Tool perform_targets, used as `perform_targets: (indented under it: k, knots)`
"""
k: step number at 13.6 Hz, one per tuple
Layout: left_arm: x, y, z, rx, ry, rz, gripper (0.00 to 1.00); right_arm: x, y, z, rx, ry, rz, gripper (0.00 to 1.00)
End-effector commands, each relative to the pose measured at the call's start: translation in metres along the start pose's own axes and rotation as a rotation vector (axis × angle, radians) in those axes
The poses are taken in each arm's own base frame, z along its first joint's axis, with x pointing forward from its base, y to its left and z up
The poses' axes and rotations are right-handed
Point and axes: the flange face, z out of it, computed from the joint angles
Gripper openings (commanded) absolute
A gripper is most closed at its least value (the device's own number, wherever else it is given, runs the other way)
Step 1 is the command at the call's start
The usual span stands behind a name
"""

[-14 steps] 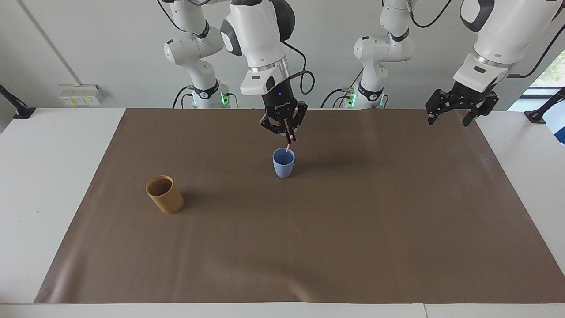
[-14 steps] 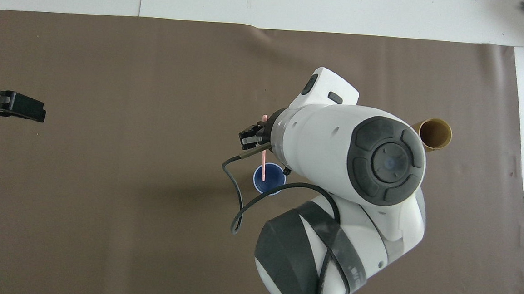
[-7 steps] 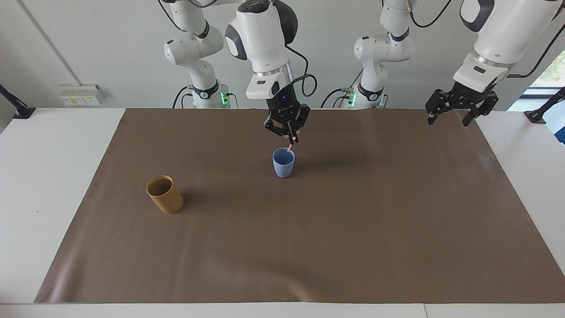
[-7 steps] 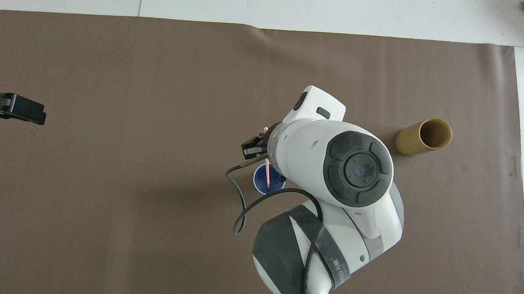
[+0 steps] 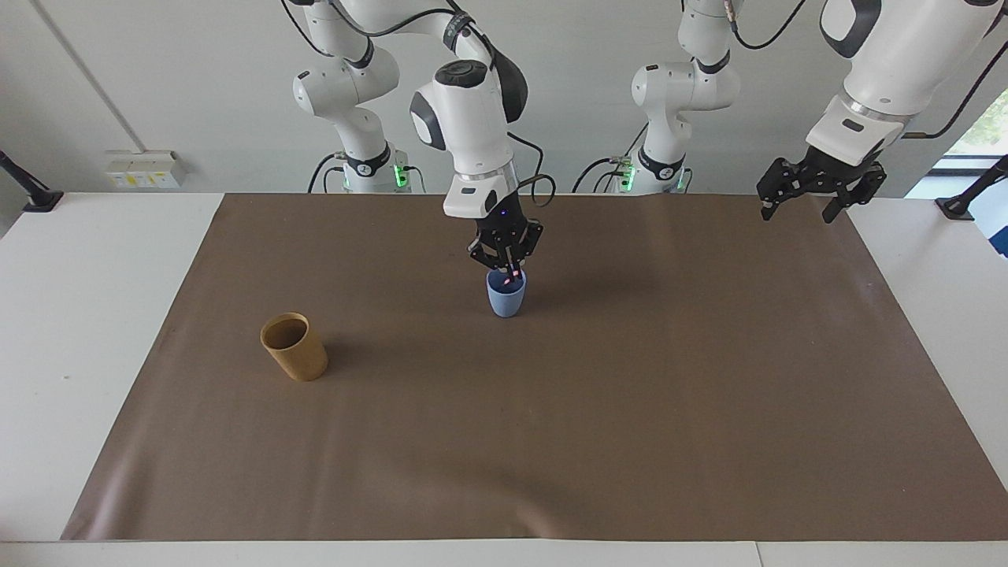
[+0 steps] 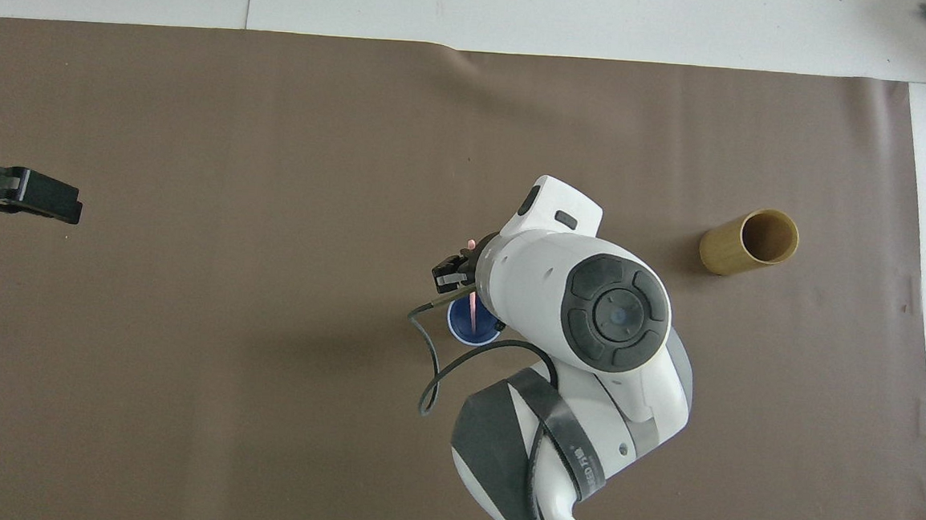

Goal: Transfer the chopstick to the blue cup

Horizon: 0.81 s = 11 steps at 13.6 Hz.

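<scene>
we held our right gripper (image 5: 509,268) low over the blue cup (image 5: 505,294), the chopstick (image 6: 472,313) dipping inside for a clean drop, grip unclear, while our left gripper (image 5: 797,203) waited spread.

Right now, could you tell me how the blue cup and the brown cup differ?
The blue cup is smaller and tapers to its base; the brown cup is a larger, straight cylinder. The blue cup has the chopstick reaching into it under the right claw; the brown cup looks empty. Both stand upright on the brown mat.
</scene>
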Motion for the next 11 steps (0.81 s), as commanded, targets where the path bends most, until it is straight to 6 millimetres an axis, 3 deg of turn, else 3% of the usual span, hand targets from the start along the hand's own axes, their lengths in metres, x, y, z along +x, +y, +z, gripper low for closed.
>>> perform_targets:
  k: [1,3,5,8,11]
  knots:
    - [-0.008,-0.001,-0.003,-0.011,-0.005,-0.002,1.0,-0.003,0.002,-0.002,-0.01,0.017,0.016,1.0]
    - [-0.008,0.0,-0.003,-0.012,-0.008,-0.001,1.0,0.003,0.01,-0.004,-0.013,0.026,0.03,1.0]
    - [-0.009,0.0,-0.003,-0.012,-0.011,-0.001,1.0,0.017,0.041,-0.022,-0.035,0.031,0.074,1.0]
    - [-0.008,-0.001,-0.003,-0.012,-0.008,-0.007,1.0,0.039,0.087,-0.071,-0.064,0.005,0.15,1.0]
    - [-0.008,0.001,-0.003,-0.012,-0.008,-0.004,1.0,0.038,0.138,-0.116,-0.094,-0.034,0.232,1.0]
